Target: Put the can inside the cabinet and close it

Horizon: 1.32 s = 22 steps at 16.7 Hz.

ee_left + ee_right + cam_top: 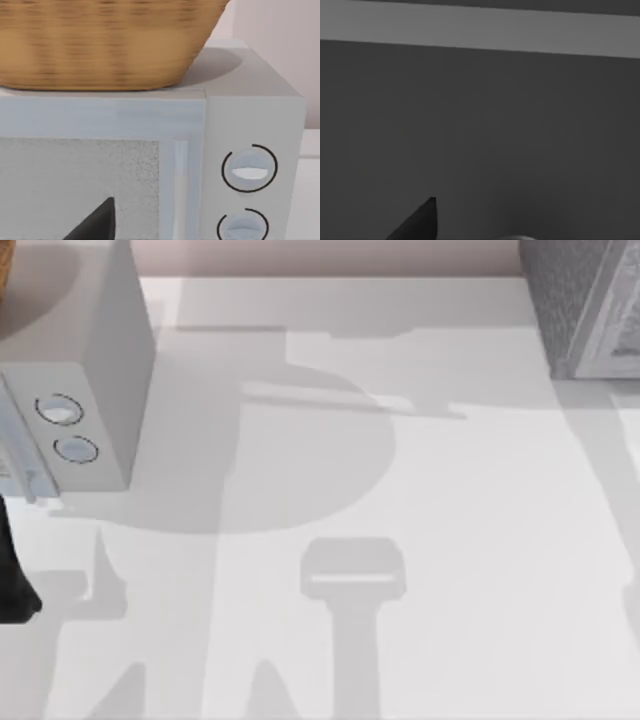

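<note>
At the table's left side, the left arm [12, 570] is standing just beside the microwave [75, 390], a smooth white box with two round dials. The left gripper [97, 225] is facing the microwave's door closely, and a woven basket [100, 45] is sitting on the microwave's top. I cannot tell whether this gripper is spread or pressed together. I am judging this arm to be idle.

The middle of the table [450, 540] is carrying nothing but shadows.

At the far right corner, the cabinet [575, 300] is showing its speckled dark grey side. The right gripper [417, 225] is looking at a plain dark grey surface with a paler band across it, and I cannot tell its state either.

Where the can is lying I cannot tell. I am judging that the right arm is working close at the cabinet, so the step in hand is either the placing or the closing. The next move is calling for certainty that the can is resting inside, then a clear retreat before the door is pushed shut.
</note>
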Available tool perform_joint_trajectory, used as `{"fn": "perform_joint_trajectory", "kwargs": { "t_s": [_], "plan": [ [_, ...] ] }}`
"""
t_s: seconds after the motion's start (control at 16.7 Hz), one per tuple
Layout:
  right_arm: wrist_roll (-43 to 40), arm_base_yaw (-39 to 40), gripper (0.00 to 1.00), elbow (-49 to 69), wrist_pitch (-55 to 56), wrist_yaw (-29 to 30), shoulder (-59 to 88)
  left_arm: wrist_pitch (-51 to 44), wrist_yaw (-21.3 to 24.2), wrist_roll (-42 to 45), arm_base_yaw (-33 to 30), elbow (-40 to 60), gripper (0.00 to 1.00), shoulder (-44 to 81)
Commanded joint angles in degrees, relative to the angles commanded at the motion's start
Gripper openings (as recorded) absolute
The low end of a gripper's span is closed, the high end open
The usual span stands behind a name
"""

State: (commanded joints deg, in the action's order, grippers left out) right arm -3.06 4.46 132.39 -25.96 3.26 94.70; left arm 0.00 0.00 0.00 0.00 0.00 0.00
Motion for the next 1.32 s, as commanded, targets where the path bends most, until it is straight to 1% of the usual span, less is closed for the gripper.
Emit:
{"fn": "perform_joint_trajectory", "kwargs": {
  "t_s": [0.18,0.66,0.84,1.08,1.2,1.32],
  "plan": [
    [-0.2,-0.6,1.00,-19.4,4.9,-1.7,-15.5,0.0,0.0,0.0,0.0,0.0,1.00,0.0],
    [1.0,-2.6,1.00,-83.2,17.2,-4.2,-59.1,0.0,0.0,0.0,0.0,0.0,1.00,0.0],
    [1.6,-3.3,1.00,-103.5,20.8,-4.3,-72.9,0.0,0.0,0.0,0.0,0.0,1.00,0.0],
    [2.5,-4.1,1.00,-122.3,24.2,-3.8,-86.9,0.0,0.0,0.0,0.0,0.0,1.00,0.0],
    [2.8,-4.3,1.00,-128.1,25.2,-3.5,-91.4,0.0,0.0,0.0,0.0,0.0,1.00,0.0],
    [3.0,-4.4,1.00,-131.5,25.8,-3.3,-94.0,0.0,0.0,0.0,0.0,0.0,1.00,0.0]
  ]
}}
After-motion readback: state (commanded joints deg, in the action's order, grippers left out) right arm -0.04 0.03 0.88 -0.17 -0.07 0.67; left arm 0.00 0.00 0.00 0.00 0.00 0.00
